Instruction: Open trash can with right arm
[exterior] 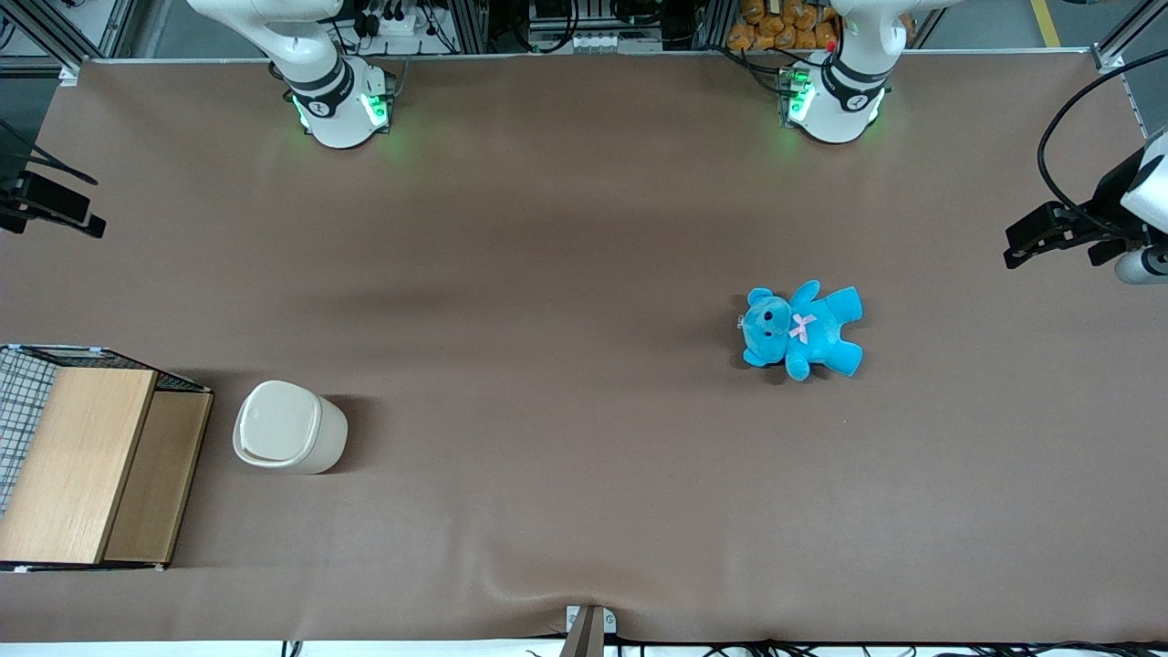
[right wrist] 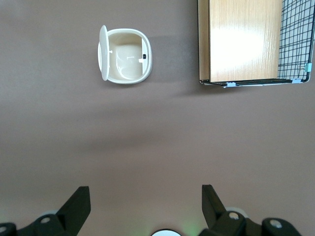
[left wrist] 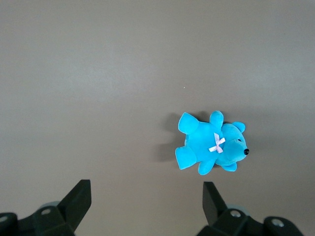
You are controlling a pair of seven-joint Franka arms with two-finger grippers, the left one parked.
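While the right arm's white base (exterior: 338, 100) is sitting at the edge of the brown desk (exterior: 547, 228) farthest from the front camera, its small black gripper (right wrist: 145, 206) is hanging high above the desk surface, well apart from everything on it; its two dark fingers (right wrist: 78, 202) are standing wide apart and are holding nothing; only bare brown desk is showing between them.

The small cream-white plastic trash can (exterior: 290, 427) with its rounded-square top is standing upright on the desk toward the working arm's end, much nearer to the front camera than the arm's base; in the right wrist view the trash can (right wrist: 125, 55) is showing its hollow pale inside, and its flat lid (right wrist: 103, 52) is standing on edge along one side of the rim; in the front view the top is looking like a pale flat face, and I cannot tell from that view alone how the lid is lying.

Just beside the trash can, not touching it, a light wooden box (exterior: 91, 465) with a black wire mesh panel (exterior: 20, 401) is resting at the working arm's end of the desk; a bright blue plush teddy (exterior: 803, 328) with a pink bow is lying flat toward the parked arm's end, well apart from the trash can and somewhat farther from the front camera.
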